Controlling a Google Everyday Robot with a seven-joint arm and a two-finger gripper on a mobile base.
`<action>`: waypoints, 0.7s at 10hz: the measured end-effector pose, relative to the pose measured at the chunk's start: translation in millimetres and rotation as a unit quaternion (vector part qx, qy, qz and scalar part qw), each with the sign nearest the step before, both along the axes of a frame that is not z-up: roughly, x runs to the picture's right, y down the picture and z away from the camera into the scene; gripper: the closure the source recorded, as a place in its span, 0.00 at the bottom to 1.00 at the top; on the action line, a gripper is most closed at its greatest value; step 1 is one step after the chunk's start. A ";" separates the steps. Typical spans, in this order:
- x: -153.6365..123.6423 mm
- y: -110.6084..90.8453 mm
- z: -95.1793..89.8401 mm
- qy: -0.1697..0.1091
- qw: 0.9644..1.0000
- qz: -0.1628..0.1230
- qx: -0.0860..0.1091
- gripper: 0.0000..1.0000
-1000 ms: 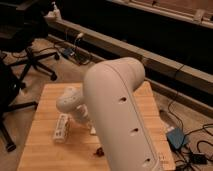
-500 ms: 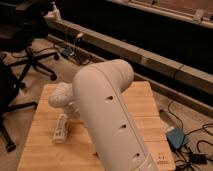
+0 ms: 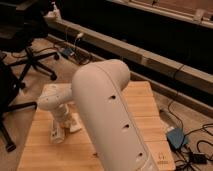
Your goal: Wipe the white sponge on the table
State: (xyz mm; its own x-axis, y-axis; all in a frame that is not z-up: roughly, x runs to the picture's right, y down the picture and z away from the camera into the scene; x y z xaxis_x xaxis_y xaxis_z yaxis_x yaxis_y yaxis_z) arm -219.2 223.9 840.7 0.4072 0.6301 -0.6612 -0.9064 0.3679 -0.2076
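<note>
My pincer [image 3: 66, 119] hangs low over the left side of the wooden bench [image 3: 145, 107], pressed closed. The white sponge [image 3: 76, 125] lies on the bench right at its tip, beside a white bottle [image 3: 56, 132]. My arm [image 3: 110, 120] covers the middle.

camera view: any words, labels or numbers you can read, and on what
None can be read.
Small dark mark on the table, near right corner: too blurred.
Label on the white bottle: too blurred.
The gripper, low over the table's left side beside the white sponge: no marking visible.
</note>
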 end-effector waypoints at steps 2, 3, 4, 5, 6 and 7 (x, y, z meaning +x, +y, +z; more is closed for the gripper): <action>-7.7 22.1 -17.8 -0.026 0.999 0.006 -0.028 1.00; -5.9 32.2 -27.3 -0.034 0.999 0.009 -0.041 1.00; -1.7 42.3 -37.5 -0.041 0.998 0.013 -0.055 1.00; 4.8 53.6 -48.7 -0.046 0.996 0.015 -0.069 1.00; 10.1 61.1 -55.5 -0.048 0.996 0.012 -0.077 1.00; 18.7 69.7 -62.0 -0.047 0.995 0.007 -0.084 1.00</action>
State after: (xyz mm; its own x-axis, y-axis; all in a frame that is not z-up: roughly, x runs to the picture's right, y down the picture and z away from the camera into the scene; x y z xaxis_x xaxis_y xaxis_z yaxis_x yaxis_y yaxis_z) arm -200.5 293.6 778.7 0.4647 0.5196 -0.7170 -0.8846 0.3078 -0.3502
